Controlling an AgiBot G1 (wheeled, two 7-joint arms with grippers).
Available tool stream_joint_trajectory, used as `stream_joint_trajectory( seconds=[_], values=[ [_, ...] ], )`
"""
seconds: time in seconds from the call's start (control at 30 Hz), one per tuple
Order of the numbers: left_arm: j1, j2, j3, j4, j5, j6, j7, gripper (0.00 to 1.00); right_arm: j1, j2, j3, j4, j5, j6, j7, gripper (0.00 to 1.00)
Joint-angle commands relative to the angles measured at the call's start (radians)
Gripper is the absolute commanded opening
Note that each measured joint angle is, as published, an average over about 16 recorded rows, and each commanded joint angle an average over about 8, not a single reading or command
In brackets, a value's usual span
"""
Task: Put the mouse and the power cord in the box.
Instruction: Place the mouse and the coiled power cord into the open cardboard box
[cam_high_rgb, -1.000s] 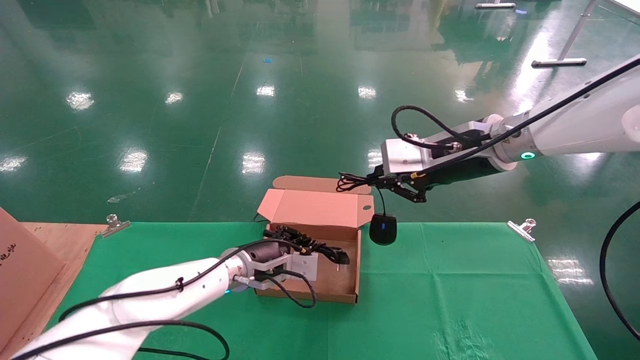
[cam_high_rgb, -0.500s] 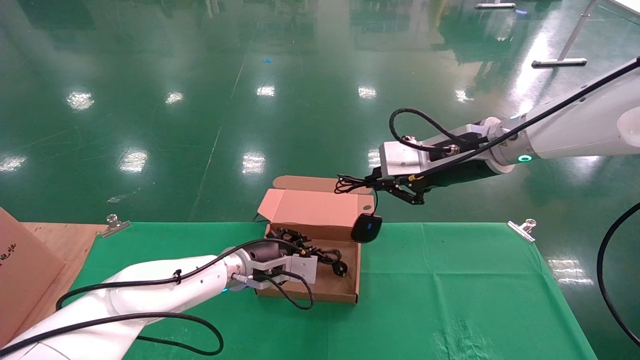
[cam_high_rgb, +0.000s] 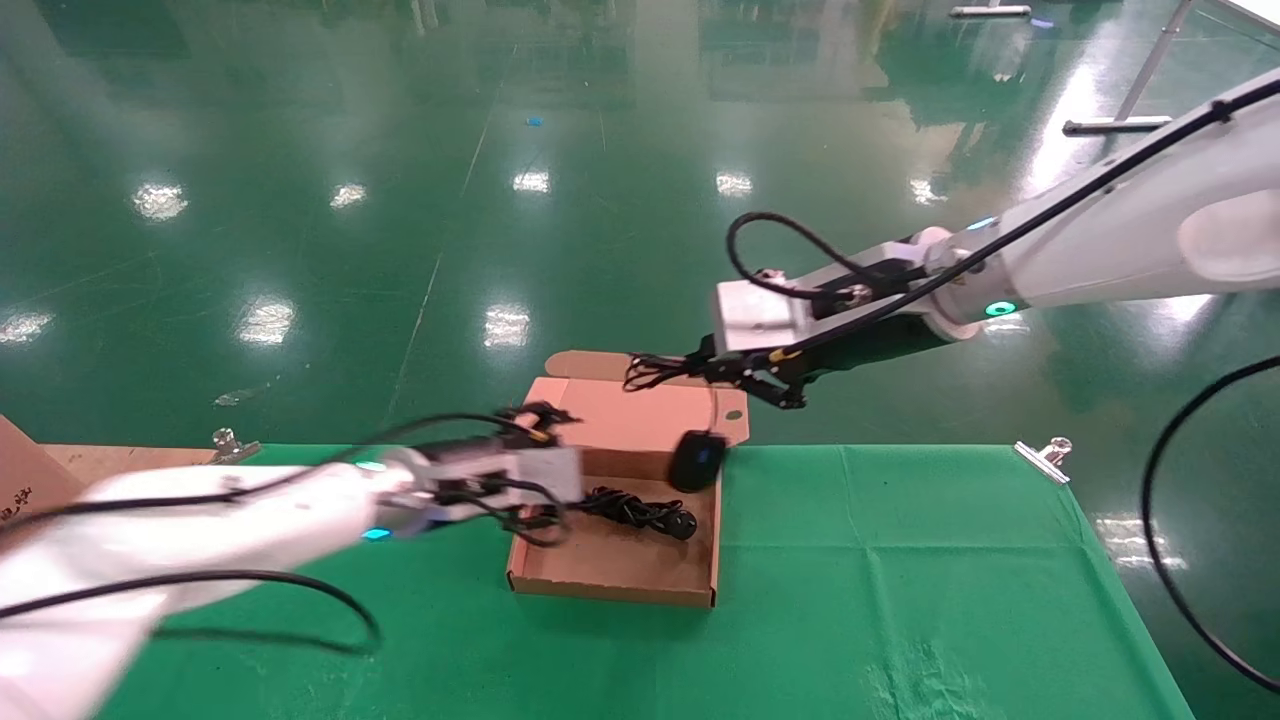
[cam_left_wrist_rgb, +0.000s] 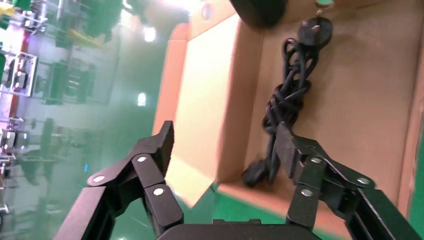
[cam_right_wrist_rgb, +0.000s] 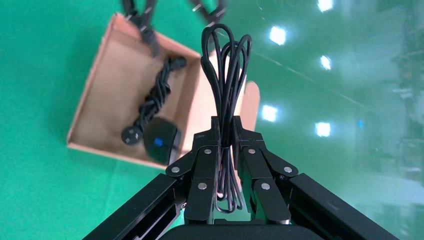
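Observation:
The brown box (cam_high_rgb: 610, 592) lies open on the green cloth, its lid standing up at the back. The bundled black power cord (cam_high_rgb: 640, 510) rests on the box floor, plug toward the right wall. My left gripper (cam_left_wrist_rgb: 225, 139) is open and empty over the box's left end, apart from the power cord (cam_left_wrist_rgb: 287, 95). My right gripper (cam_high_rgb: 702, 366) is above the box's back right corner, shut on the looped thin cable (cam_right_wrist_rgb: 226, 65) of the mouse. The black mouse (cam_high_rgb: 697, 460) hangs below it by that cable, just inside the right wall. The blue wheel shows on the mouse (cam_right_wrist_rgb: 160, 140).
A large cardboard piece (cam_high_rgb: 25, 480) on a wooden board (cam_high_rgb: 120, 462) lies at the far left. Metal clips (cam_high_rgb: 1045, 460) hold the green cloth (cam_high_rgb: 900, 560) at the table's back edge. My right arm's black cable (cam_high_rgb: 1160, 540) loops over the right side.
My left gripper let go of the power cord, which now lies in the box, and drew back left. My right gripper carried the hanging mouse leftward from beside the box to over its right edge.

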Motion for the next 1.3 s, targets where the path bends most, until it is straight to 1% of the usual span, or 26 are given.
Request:
stream_joint_trajectory(
  seconds=[0.03, 0.13, 0.27, 0.4, 0.57, 0.73, 0.9, 1.0, 1.17, 1.2, 1.23, 1.3],
  values=[
    [-0.002, -0.049, -0.021, -0.038, -0.033, 0.035, 0.002, 1.0, -0.006, -0.006, 0.002, 0.016, 0.003, -0.008, 0.01, 0.0],
    [0.016, -0.142, -0.053, -0.102, -0.082, 0.076, -0.03, 1.0, -0.037, -0.012, -0.02, 0.093, 0.008, 0.003, 0.05, 0.0],
    [0.049, -0.26, -0.097, -0.163, -0.155, 0.126, -0.083, 1.0, -0.092, -0.018, -0.075, 0.219, 0.026, 0.041, 0.128, 0.0],
    [0.094, -0.359, -0.137, -0.192, -0.224, 0.165, -0.11, 1.0, -0.145, -0.021, -0.159, 0.349, 0.061, 0.105, 0.223, 0.0],
    [0.147, -0.446, -0.181, -0.177, -0.297, 0.205, -0.095, 1.0, -0.193, -0.022, -0.287, 0.488, 0.119, 0.217, 0.333, 0.0],
    [0.174, -0.485, -0.215, -0.108, -0.355, 0.251, -0.056, 1.0, -0.232, -0.022, -0.412, 0.583, 0.17, 0.371, 0.409, 0.0],
    [0.171, -0.488, -0.234, -0.029, -0.39, 0.308, -0.005, 1.0, -0.269, -0.02, -0.524, 0.611, 0.195, 0.524, 0.455, 0.0],
    [0.161, -0.482, -0.24, 0.011, -0.4, 0.338, 0.023, 1.0, -0.288, -0.019, -0.581, 0.6, 0.203, 0.583, 0.472, 0.0],
    [0.14, -0.468, -0.242, 0.064, -0.402, 0.368, 0.057, 1.0, -0.312, -0.017, -0.655, 0.561, 0.212, 0.641, 0.488, 0.0],
    [0.136, -0.466, -0.242, 0.073, -0.402, 0.373, 0.062, 1.0, -0.315, -0.016, -0.667, 0.552, 0.214, 0.648, 0.489, 0.04],
    [0.132, -0.464, -0.242, 0.082, -0.402, 0.377, 0.067, 1.0, -0.318, -0.016, -0.678, 0.545, 0.216, 0.655, 0.489, 0.11],
    [0.127, -0.461, -0.242, 0.094, -0.401, 0.384, 0.074, 1.0, -0.323, -0.015, -0.694, 0.532, 0.218, 0.663, 0.489, 0.36]
  ],
)
